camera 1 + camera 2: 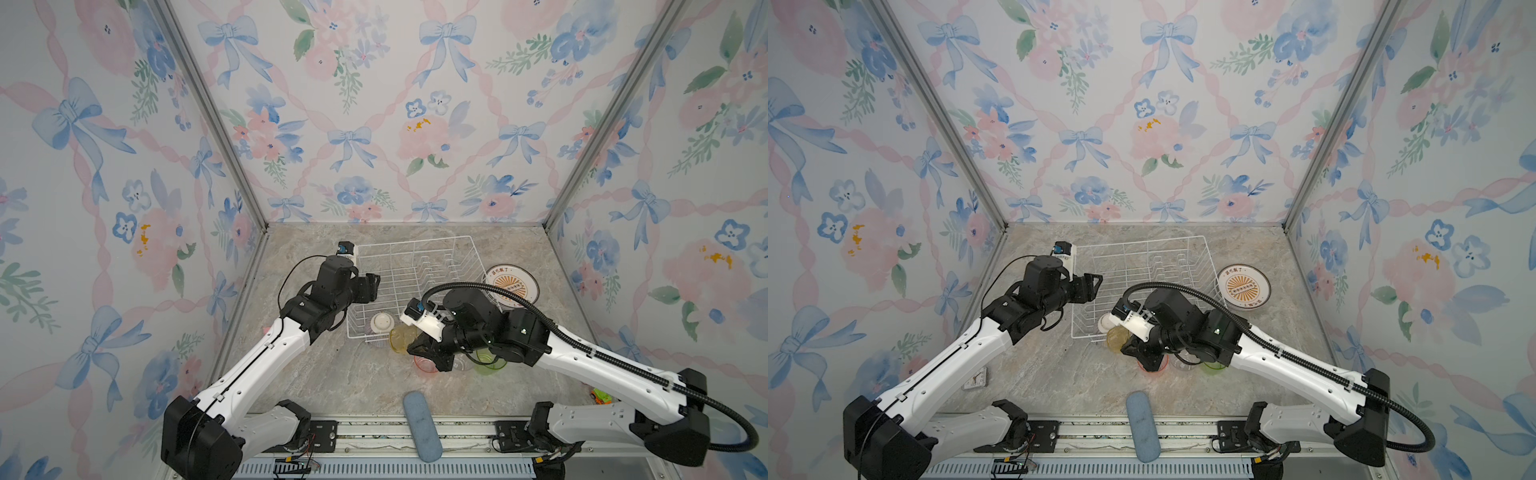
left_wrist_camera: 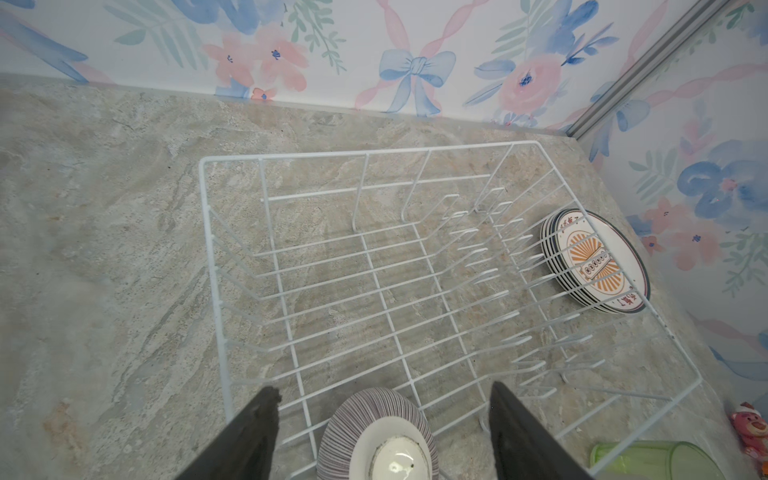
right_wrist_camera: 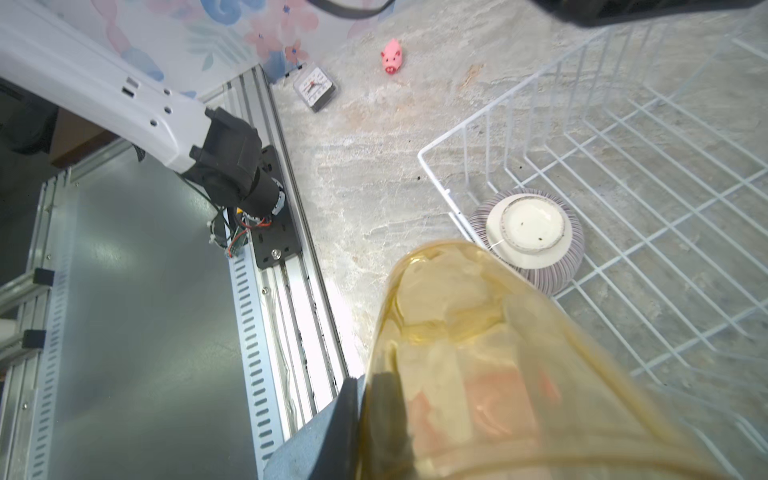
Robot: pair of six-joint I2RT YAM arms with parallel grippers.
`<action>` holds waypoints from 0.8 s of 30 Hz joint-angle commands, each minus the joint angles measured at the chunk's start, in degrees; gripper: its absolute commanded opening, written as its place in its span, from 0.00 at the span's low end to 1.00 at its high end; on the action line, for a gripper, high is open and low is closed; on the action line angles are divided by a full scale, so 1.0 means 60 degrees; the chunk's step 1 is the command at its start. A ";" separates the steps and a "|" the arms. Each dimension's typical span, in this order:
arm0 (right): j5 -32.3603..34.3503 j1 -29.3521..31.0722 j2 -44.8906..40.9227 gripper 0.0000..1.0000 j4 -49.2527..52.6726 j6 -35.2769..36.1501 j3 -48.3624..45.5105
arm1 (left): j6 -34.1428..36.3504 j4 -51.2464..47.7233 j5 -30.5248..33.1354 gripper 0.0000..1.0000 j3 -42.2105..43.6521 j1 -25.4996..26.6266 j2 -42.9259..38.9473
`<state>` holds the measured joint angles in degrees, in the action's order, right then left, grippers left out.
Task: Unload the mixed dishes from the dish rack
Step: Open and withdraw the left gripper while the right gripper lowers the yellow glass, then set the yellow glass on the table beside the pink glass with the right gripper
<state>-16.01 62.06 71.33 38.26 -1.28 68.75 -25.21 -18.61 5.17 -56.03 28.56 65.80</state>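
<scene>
My right gripper (image 1: 413,347) is clamped on the wall of the yellow tumbler (image 1: 400,338), which tilts just off the near edge of the dish rack (image 1: 415,241), close to the pink tumbler (image 1: 424,366). My left gripper (image 1: 370,286) hangs spread over the upturned striped bowl (image 1: 381,322) in the rack's near left corner. On set-down, this thin pinch may slip, or the yellow tumbler may topple its pink neighbour.
</scene>
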 commanded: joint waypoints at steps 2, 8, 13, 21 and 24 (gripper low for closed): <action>0.1100 0.0730 0.0749 0.00 0.1419 0.0921 0.0814 | 0.0250 -0.0253 0.0415 0.75 -0.0259 0.0067 -0.0010; 0.1528 0.1463 0.2128 0.00 0.2501 0.1512 0.1721 | 0.0303 -0.0253 0.0356 0.75 -0.0257 0.0050 -0.0025; 0.1845 0.1753 0.3211 0.00 0.3217 0.1776 0.2322 | 0.0321 -0.0281 0.0335 0.75 -0.0304 0.0046 -0.0046; 0.2179 0.1823 0.4711 0.00 0.3828 0.2047 0.2934 | 0.0372 -0.0311 0.0326 0.75 -0.0309 0.0031 -0.0032; 0.2254 0.1826 0.5128 0.00 0.3931 0.2137 0.3093 | 0.0401 -0.0326 0.0349 0.76 -0.0286 0.0017 -0.0039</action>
<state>-4.05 72.49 100.71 58.63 10.15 84.93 -24.01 -19.88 6.61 -56.58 28.56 65.80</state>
